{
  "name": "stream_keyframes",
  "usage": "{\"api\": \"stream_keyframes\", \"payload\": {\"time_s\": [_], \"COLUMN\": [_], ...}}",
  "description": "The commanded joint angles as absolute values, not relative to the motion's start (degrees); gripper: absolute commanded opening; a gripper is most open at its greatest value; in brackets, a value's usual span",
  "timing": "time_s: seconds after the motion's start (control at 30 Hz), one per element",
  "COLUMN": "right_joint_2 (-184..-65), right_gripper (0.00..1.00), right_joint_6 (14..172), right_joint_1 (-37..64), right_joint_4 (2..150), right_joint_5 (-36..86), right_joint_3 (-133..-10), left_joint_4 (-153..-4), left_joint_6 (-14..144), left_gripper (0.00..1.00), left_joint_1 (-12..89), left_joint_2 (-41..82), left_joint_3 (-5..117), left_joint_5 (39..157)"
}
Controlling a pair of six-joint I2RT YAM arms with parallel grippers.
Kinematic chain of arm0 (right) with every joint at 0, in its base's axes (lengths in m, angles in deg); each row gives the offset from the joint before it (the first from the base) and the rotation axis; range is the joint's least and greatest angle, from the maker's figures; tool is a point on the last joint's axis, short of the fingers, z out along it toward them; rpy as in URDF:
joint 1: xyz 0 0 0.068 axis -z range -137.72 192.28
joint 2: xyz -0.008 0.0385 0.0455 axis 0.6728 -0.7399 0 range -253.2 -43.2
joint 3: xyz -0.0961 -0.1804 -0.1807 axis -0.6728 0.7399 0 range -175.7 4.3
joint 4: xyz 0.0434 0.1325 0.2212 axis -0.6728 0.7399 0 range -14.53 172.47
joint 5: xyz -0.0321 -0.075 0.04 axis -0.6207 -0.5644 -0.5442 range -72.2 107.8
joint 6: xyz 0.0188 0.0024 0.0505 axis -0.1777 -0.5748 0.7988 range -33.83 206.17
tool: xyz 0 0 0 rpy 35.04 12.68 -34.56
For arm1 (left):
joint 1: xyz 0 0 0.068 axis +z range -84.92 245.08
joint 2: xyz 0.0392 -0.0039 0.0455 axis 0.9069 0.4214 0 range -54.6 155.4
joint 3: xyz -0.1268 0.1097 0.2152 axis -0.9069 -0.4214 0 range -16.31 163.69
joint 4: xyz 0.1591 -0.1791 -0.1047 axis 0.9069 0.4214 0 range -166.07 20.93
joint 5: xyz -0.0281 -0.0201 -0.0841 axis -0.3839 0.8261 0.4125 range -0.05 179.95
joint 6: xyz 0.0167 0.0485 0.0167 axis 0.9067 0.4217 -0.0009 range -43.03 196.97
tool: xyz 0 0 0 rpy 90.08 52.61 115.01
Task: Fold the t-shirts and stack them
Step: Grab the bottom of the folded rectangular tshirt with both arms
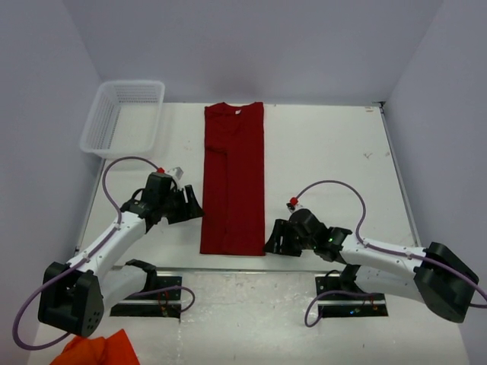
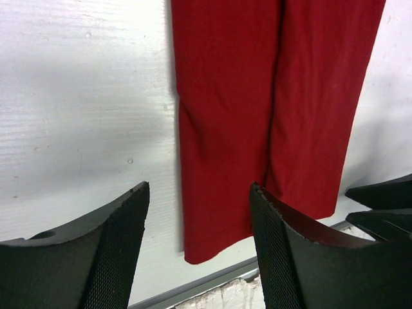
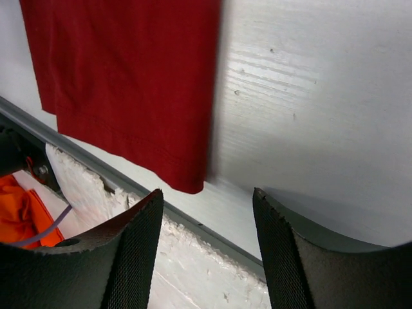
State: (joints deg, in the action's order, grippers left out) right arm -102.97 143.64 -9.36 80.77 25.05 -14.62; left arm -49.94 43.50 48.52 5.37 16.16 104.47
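The t-shirt [image 1: 233, 179] lies in a long strip. The left gripper [image 1: 193, 204] and right gripper [image 1: 272, 238] have fingers apart, holding nothing; next, maybe, they pinch its bottom corners to fold it up

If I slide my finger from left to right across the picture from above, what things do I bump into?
white basket → left gripper → red t-shirt → right gripper
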Motion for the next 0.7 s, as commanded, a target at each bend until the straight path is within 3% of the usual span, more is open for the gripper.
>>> {"api": "stream_keyframes", "payload": {"time_s": [0.0, 0.33, 0.67], "right_joint_2": [-104.63, -114.12, -112.02], "right_gripper": [0.59, 0.56, 0.51], "right_joint_6": [148.03, 152.52, 155.07], "right_joint_1": [-9.31, -13.70, -17.31], "right_joint_4": [75.39, 68.79, 72.92], "right_joint_5": [25.71, 25.19, 19.12], "right_joint_3": [-13.46, -13.89, -15.04], "left_joint_4": [-49.17, -49.18, -44.87], "left_joint_6": [41.37, 41.73, 40.14], "left_gripper": [0.64, 0.65, 0.65], "left_joint_1": [48.73, 48.73, 48.73], "left_joint_2": [4.20, 4.81, 3.06], "left_joint_3": [18.23, 18.23, 19.55], "left_joint_5": [105.41, 106.65, 102.87]}}
